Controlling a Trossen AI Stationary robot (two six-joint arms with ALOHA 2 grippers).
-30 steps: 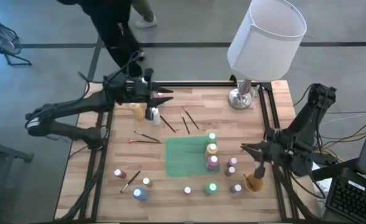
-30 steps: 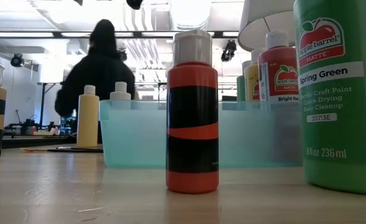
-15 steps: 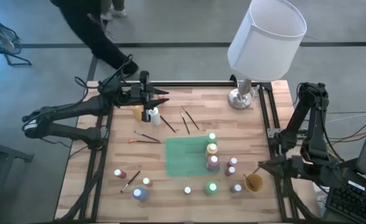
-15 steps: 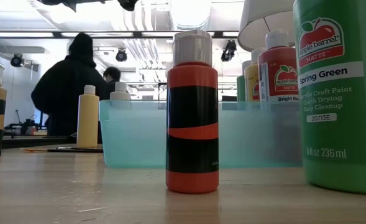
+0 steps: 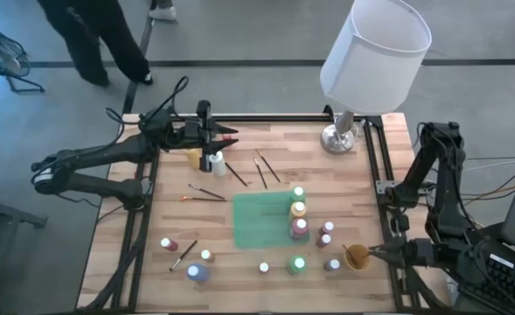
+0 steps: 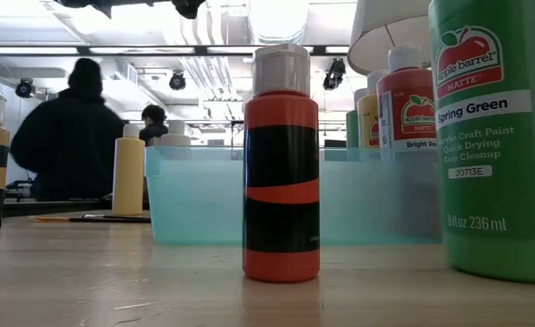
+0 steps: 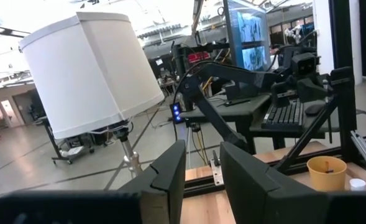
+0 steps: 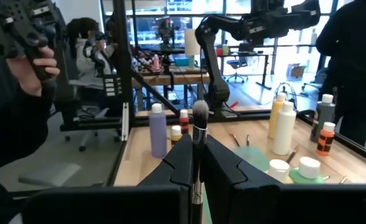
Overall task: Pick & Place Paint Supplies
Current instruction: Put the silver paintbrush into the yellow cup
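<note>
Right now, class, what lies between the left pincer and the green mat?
In the high view, several thin brushes lie scattered between the left pincer and the green mat.

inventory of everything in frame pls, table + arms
paint bottles: about thirteen; yellow, white, red, green, blue-grey; two at far left, three along the mat's right edge, rest across the near half.
loose brushes: about six, thin, dark; far of the mat and near left.
mat: one, green, table centre.
cup: one, tan, near right corner.
lamp: one, white shade, far right.
people: at least two, one in dark clothes, beyond the table.
left tool: open, empty, above the far-left bottles.
right tool: shut on held brush, beside the cup at the table's right edge.
</note>
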